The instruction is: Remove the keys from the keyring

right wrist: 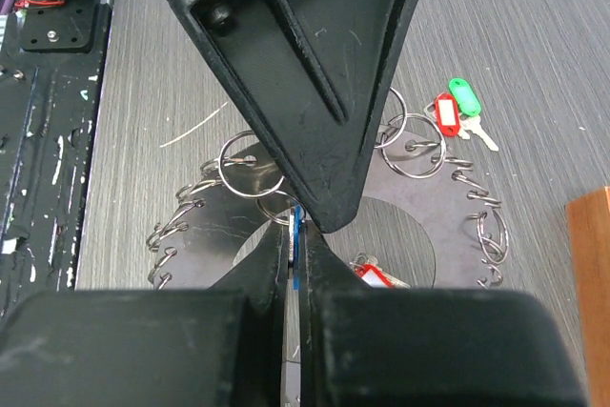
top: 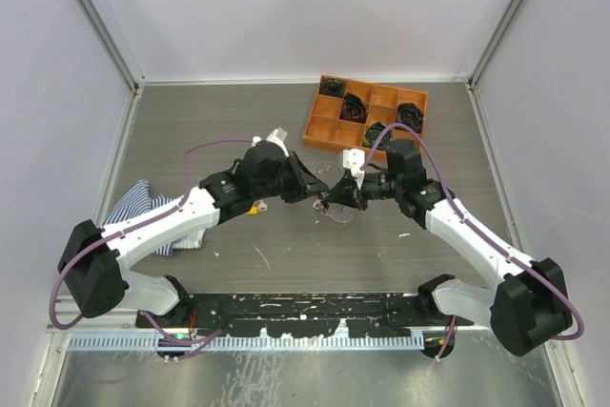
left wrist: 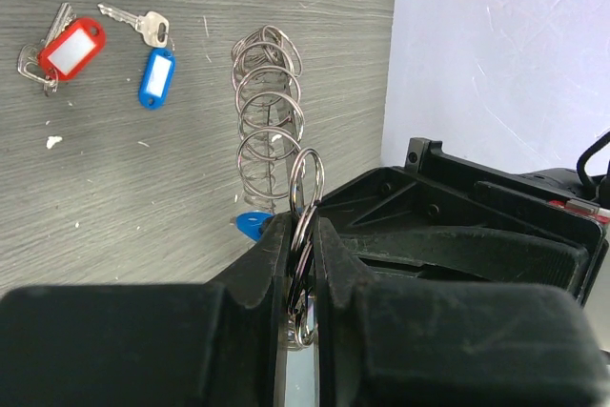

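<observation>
- Nearest me, the black base rail (top: 305,307), flecked with white, runs along the table's near edge between the two arm bases.
- The table (top: 286,264) is grey wood-grain, scuffed with pale specks. A striped blue-white cloth (top: 143,205) lies bunched at its left side, partly under the left arm.
- Mid-table the arms meet nose to nose. The left gripper (left wrist: 303,235) is pinched tight on the rim of the keyring's flat plate. The rest of the loop is held up in the air, well above the wood.
- The right gripper (right wrist: 294,256) is closed as well, with a thin blue tag (right wrist: 296,235) edge-on between its fingers.
- In the left wrist view, red-tagged keys (left wrist: 67,50) and a blue-tagged key (left wrist: 155,75) lie on bare wood, apart from the loop.
- A green tag (right wrist: 465,95) and a red tag (right wrist: 446,113) lie on the wood below, past the loop's far rim and not hooked on.
- Farther back, right of centre, sits an orange tray (top: 327,128) with black coiled bundles (top: 357,102) in several of its compartments.
- Plain white walls (top: 286,7) close the table in at the back and at both sides.
</observation>
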